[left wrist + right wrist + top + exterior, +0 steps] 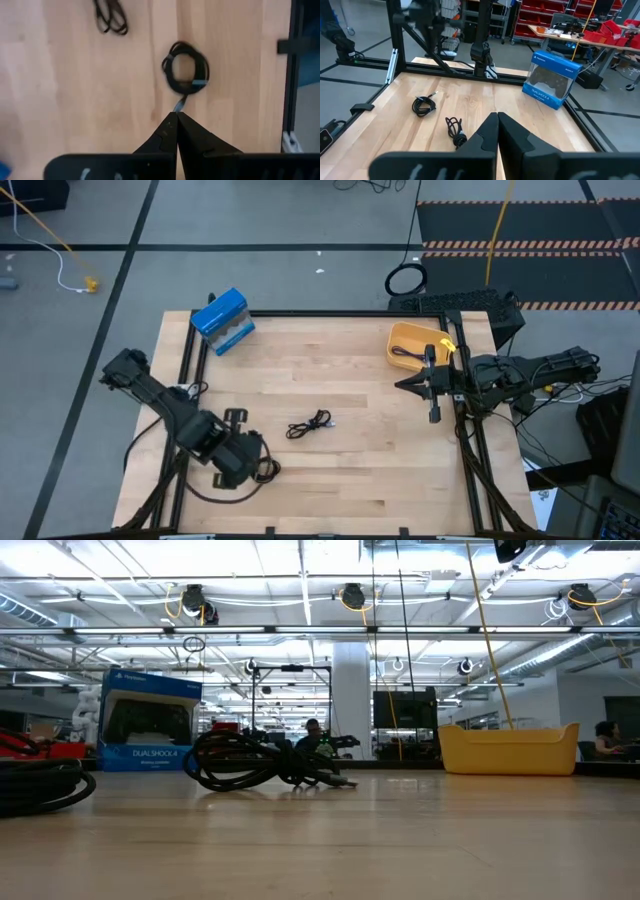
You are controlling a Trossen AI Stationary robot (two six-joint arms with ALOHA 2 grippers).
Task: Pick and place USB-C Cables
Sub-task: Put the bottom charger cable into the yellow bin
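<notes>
Cables (309, 424) lie mid-table, blue box (222, 321) and yellow bin (412, 345) apart; both arms' jaws closed, empty.

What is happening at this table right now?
A two-arm robot is sorting USB-C cables into the yellow bin. One black cable already lies inside the bin. Two more lie on the table: a loose one near the middle and a coiled one just ahead of the shut left gripper. The right gripper, also shut, holds nothing.
</notes>
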